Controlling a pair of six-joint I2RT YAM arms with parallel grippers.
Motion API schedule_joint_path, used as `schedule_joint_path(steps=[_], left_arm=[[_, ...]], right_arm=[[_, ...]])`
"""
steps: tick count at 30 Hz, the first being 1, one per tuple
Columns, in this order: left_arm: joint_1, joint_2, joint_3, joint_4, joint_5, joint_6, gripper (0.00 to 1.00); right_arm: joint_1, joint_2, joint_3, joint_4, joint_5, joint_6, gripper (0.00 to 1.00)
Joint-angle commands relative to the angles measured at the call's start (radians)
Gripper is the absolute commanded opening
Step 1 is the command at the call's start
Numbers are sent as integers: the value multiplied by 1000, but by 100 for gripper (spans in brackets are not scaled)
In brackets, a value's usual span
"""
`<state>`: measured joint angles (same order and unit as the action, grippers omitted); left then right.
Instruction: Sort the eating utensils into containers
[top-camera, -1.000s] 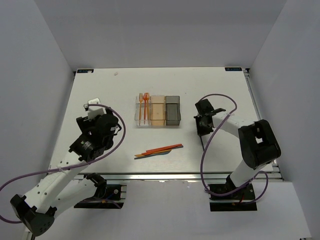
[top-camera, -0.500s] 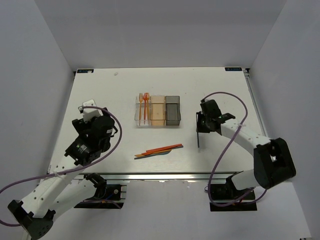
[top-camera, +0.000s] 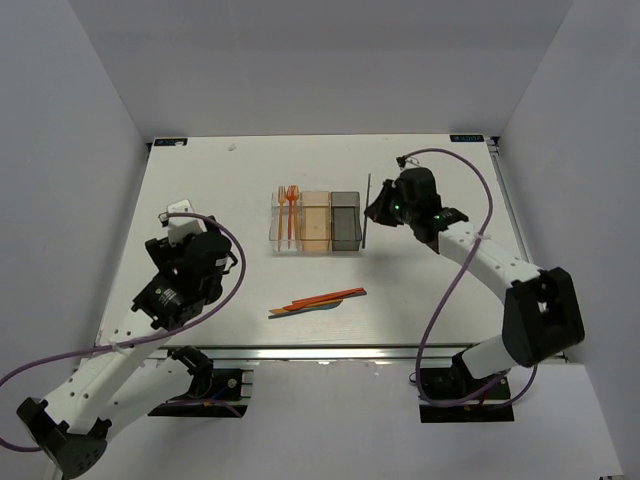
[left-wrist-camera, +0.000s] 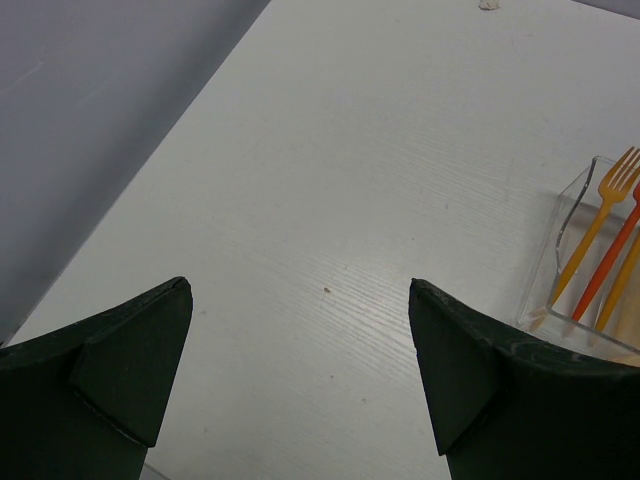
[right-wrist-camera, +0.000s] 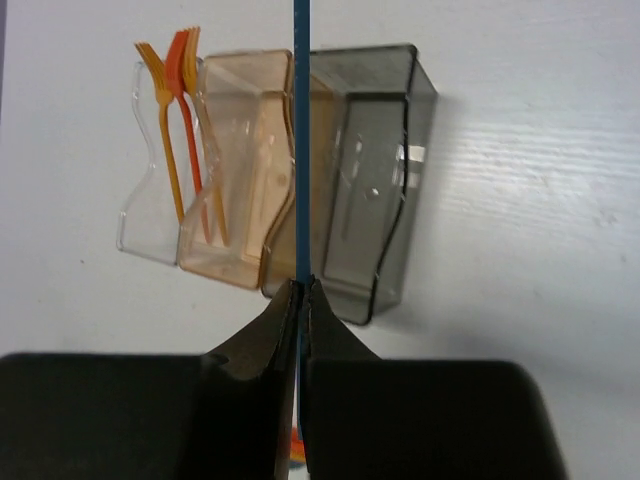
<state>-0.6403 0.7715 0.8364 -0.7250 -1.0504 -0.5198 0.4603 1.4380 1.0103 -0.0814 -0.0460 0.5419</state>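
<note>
Three bins stand in a row: a clear bin (top-camera: 286, 221) holding orange forks (top-camera: 289, 205), a tan bin (top-camera: 315, 221) and a dark grey bin (top-camera: 345, 220). My right gripper (top-camera: 378, 212) is shut on a thin dark blue utensil (top-camera: 367, 210), held in the air just right of the dark grey bin. In the right wrist view the blue utensil (right-wrist-camera: 301, 140) runs edge-on from my gripper (right-wrist-camera: 301, 290) over the tan bin (right-wrist-camera: 243, 165) and dark grey bin (right-wrist-camera: 365, 170). Several orange utensils (top-camera: 318, 299) lie near the table's front. My left gripper (left-wrist-camera: 300, 340) is open and empty.
The left wrist view shows bare white table and the clear bin's corner (left-wrist-camera: 570, 235) with orange forks (left-wrist-camera: 600, 235). Grey walls close in the table on the left, back and right.
My right gripper has carried the dark blue utensil up and back-left, from the table right of the bins to a spot beside the dark grey bin. The left arm barely moved.
</note>
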Motion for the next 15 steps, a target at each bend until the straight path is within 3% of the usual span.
schedule_joint_path(steps=[1,9,15], left_arm=[[4,6,-11,10,-2,3,98],[5,37,-13,18,13,12,98],[5,45,-16,25,18,17,98]], right_arm=[[20,102,80,160,-49,38,0],[34,376,338,123,23,-68,0],[38,463,375,54,32,-65,0]])
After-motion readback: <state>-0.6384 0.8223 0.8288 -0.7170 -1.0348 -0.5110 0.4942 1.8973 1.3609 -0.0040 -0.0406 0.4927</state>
